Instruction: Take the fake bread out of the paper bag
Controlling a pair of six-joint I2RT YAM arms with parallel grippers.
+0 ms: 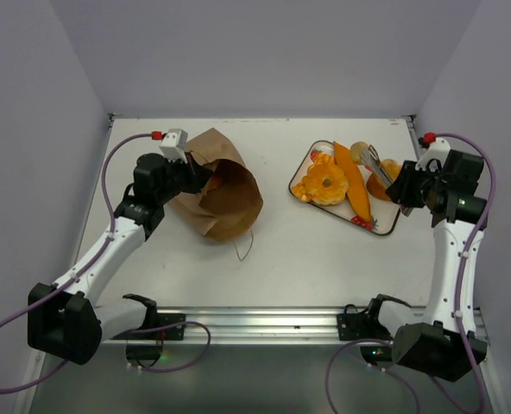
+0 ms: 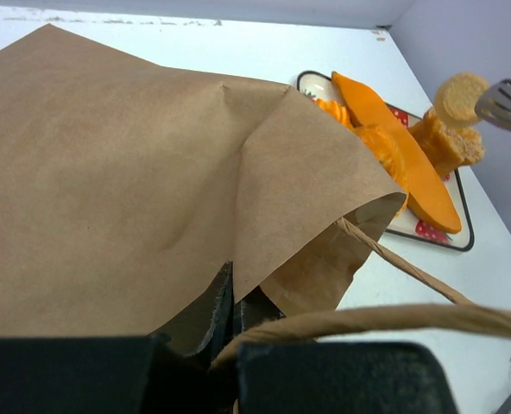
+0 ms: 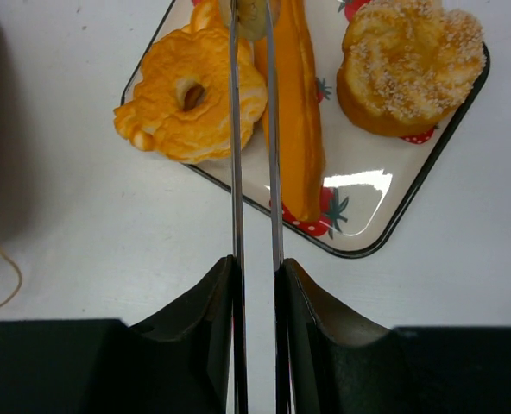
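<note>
The right gripper (image 3: 255, 272) pinches the metal tongs (image 2: 507, 103), whose tips ahead of it hold a small roll (image 2: 459, 97) over the tray (image 3: 372, 207) of fake bread (image 3: 191, 95), so a slack squeeze could drop it onto the tray; the left gripper (image 2: 231, 302) clamps the rim of the paper bag (image 2: 109, 172).

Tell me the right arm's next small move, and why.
Probably lower the tongs and release the small roll onto the tray. The right gripper holds the tongs pinched on the roll above the tray, where the ring loaf already lies. The left gripper pinches the bag.
</note>
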